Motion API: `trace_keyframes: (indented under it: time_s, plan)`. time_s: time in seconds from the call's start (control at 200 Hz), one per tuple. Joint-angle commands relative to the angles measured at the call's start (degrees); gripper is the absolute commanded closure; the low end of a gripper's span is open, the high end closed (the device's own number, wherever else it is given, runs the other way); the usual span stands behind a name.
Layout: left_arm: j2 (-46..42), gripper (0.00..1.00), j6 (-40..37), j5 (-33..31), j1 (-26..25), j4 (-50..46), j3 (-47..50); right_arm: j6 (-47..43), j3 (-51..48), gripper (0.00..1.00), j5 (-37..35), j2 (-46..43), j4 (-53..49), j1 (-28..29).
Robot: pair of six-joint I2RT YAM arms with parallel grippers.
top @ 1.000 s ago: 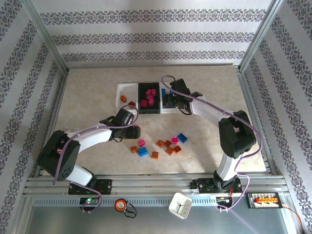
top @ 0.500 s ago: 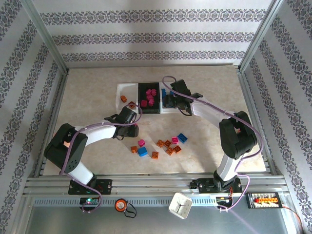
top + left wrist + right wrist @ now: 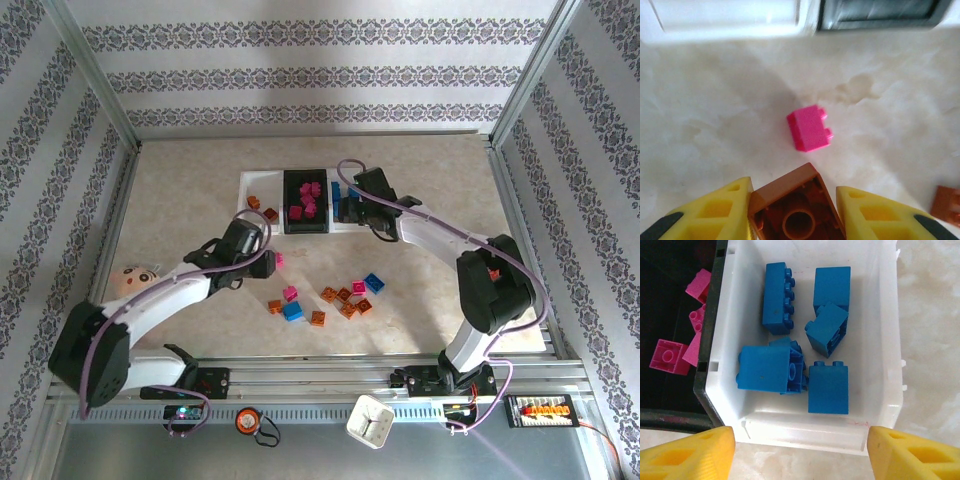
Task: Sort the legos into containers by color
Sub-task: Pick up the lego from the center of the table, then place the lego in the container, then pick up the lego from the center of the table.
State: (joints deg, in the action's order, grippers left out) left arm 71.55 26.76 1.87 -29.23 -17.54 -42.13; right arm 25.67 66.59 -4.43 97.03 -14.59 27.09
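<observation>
Over the table (image 3: 180, 190), we see loose studded plastic bricks (image 3: 345, 297) near our left gripper (image 3: 264, 263), our right gripper (image 3: 355, 208) above the three joined plastic bins (image 3: 306, 231). Left wrist: we pinch an orange-brown brick (image 3: 790, 215); a magenta brick (image 3: 809, 128) lies ahead. Right wrist: jaws wide, empty, over blue bricks (image 3: 827, 389) in the white bin (image 3: 883, 340).

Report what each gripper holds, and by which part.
Left gripper: orange-brown lego, pinched by two opposite side walls. Right gripper: nothing, jaws open.

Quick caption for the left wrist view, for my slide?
Left pincer holding an orange-brown lego, a loose pink lego on the table ahead.
</observation>
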Motion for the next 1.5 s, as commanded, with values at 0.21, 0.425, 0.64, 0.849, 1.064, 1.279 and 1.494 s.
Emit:
trace_keyframes:
  time_s: [0.21,0.425,0.64,0.849,1.064,1.279,1.494]
  plan:
    - [11.97,0.71,-1.64,-0.81,8.52,-0.19,-18.33,1.90,-6.82,0.30,1.39,-6.87,1.94,0.63]
    - [26.69,0.72,-3.44,-2.73,12.28,-1.54,-31.27,1.94,-11.59,0.30,1.68,-11.92,1.62,1.88]
    - [37.49,0.63,-3.38,-2.32,14.12,-4.96,-41.45,0.54,-14.47,0.29,5.05,-14.49,2.40,4.87]
    - [38.21,0.37,-2.64,-0.27,14.20,-5.95,-44.65,-2.01,-15.07,0.27,9.49,-14.09,5.05,9.86]
    - [24.45,0.18,0.84,3.31,14.26,0.40,-32.74,-1.15,-11.29,0.25,12.08,-8.60,9.35,16.88]
    - [3.02,0.03,6.29,-0.62,14.29,4.74,-11.59,1.87,-3.53,0.26,11.52,2.22,11.78,21.80]
    - [-13.21,0.00,11.50,-0.04,14.29,4.30,2.66,4.73,3.84,0.30,7.59,11.76,9.99,23.53]
